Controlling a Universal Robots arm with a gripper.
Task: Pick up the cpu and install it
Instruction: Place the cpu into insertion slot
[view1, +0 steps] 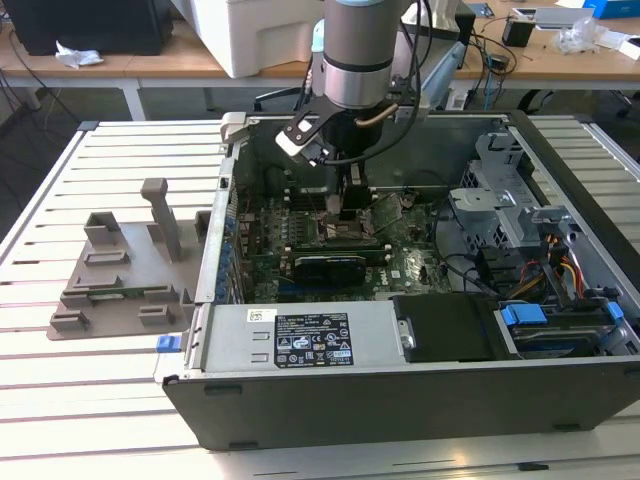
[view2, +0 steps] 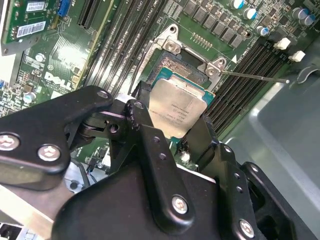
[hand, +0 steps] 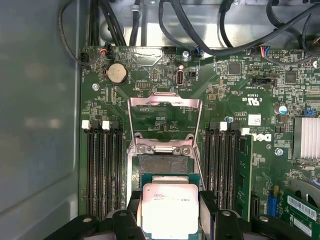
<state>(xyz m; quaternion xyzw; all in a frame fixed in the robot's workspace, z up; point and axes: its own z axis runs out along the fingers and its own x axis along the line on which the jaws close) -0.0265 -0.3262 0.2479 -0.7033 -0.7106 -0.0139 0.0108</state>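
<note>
I'm holding the gripper (view2: 169, 120) clamped on two opposite edges of the cpu (view2: 177, 105), which hangs flat and, I think, not yet seated over the socket's (hand: 162, 166) near edge, bare pins showing just beyond toward the raised frame (hand: 165, 102).

— How does the arm (view1: 355, 45) stand?
— Close to upright at the far side of the scene, with its wrist (view1: 352, 88) pointing straight down.
— And the pincer (view1: 343, 200)?
— Low, facing downward. In both wrist views its two black fingers (view2: 144, 125) (hand: 134, 204) press on opposite edges of the cpu (view2: 175, 106) (hand: 170, 207), gripping it flat between them.
</note>
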